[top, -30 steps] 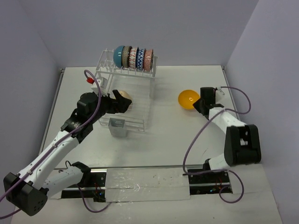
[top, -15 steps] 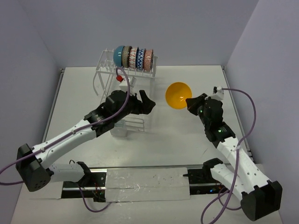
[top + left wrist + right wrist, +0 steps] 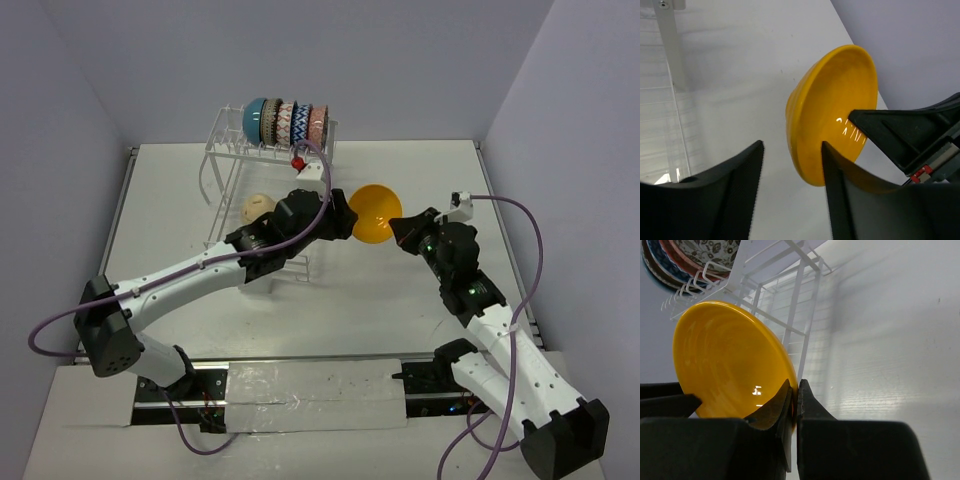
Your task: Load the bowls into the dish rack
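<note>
1. Jaws of the left gripper (image 3: 791, 148) are seen parted, and the lower rim of the orange-yellow bowl (image 3: 830, 100) is placed between the two fingers (image 3: 737, 192). A gap is seen between the left finger and the bowl, so the rim is not clamped by this gripper.
2. Left of the middle of the table (image 3: 350, 330), the dish rack (image 3: 226, 150) is found. Five bowls are stood on edge in the slots of its top tier, close one to another. The teal bowl (image 3: 255, 120) is placed at the left end of the row and the salmon patterned bowl (image 3: 318, 125) at the right end.
3. Below this row, the tan bowl (image 3: 258, 206) is seen through the white wires, inside the frame, on the lower level as it appears.
4. Just to the right of the rack, the orange-yellow bowl is held tilted on its edge between the two grippers. Its hollow side is turned toward the right arm, and is also seen by the left wrist camera.
5. On the right, the jaws of the right gripper (image 3: 795, 386) are pressed together on the rim of the orange-yellow bowl, one finger inside the bowl and one outside. The bowl is carried by this gripper alone.
</note>
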### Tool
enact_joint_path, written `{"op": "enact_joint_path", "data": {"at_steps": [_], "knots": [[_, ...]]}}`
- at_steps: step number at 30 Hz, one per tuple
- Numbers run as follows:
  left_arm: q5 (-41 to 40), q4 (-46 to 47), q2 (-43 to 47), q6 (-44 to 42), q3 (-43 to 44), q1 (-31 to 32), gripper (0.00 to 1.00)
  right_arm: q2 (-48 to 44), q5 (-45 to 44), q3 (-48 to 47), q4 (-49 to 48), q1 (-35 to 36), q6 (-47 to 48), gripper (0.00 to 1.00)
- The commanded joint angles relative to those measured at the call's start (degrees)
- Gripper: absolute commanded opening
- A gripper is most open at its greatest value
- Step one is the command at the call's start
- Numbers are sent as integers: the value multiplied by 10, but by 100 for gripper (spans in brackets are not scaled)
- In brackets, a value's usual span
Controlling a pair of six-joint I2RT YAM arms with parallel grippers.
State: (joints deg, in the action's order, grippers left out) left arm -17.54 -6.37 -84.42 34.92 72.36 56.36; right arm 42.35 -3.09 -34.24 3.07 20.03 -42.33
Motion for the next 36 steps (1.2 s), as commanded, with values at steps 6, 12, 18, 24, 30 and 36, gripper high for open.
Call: {"op": "enact_joint_path", "data": {"at_steps": [6, 12, 18, 24, 30, 36], "knots": [[-38, 1, -26, -12, 44, 5, 34, -16, 5, 0, -47, 12, -5, 0], [-41, -6, -31, -14, 48, 5, 8, -12, 10, 3, -51, 20, -7, 0], [-72, -10, -16, -28, 43, 5, 0, -12, 6, 2, -54, 34, 0, 8], [-142, -22, 10, -79, 31, 5, 0, -24, 29, 7, -67, 38, 22, 63], [-255, -12, 61, -222, -9, 6, 0, -68, 34, 13, -50, 37, 65, 82], [-360, 54, 97, -458, -83, 5, 0, -117, -11, 30, -23, 37, 92, 93]]}}
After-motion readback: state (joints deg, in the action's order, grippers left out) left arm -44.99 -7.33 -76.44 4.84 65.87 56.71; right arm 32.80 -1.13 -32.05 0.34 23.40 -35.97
